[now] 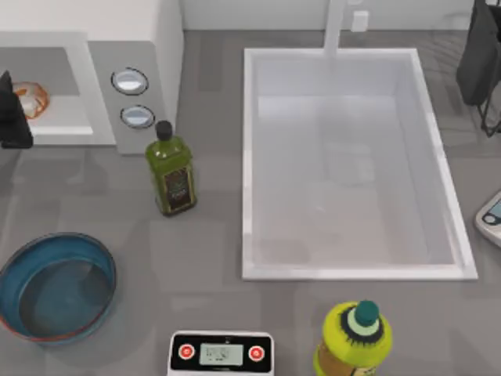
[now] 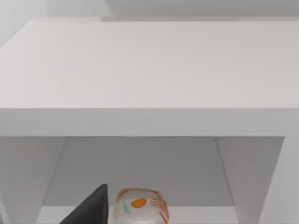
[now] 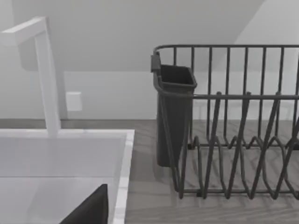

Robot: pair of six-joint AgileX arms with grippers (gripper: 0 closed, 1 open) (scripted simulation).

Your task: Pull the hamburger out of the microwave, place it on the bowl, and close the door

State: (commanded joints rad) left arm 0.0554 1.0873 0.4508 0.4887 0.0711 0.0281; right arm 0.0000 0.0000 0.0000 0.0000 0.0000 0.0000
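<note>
While left claw (image 1: 14,110) reaches into open microwave (image 1: 141,47) at desk's far left, one dark fingertip (image 2: 91,207) sits just beside hamburger (image 1: 31,98) on cavity floor; grip state cannot tell. Blue bowl (image 1: 19,270) stands near, front left, beside olive oil bottle (image 1: 171,168). Right arm parked far right by dish rack (image 3: 233,121).
</note>
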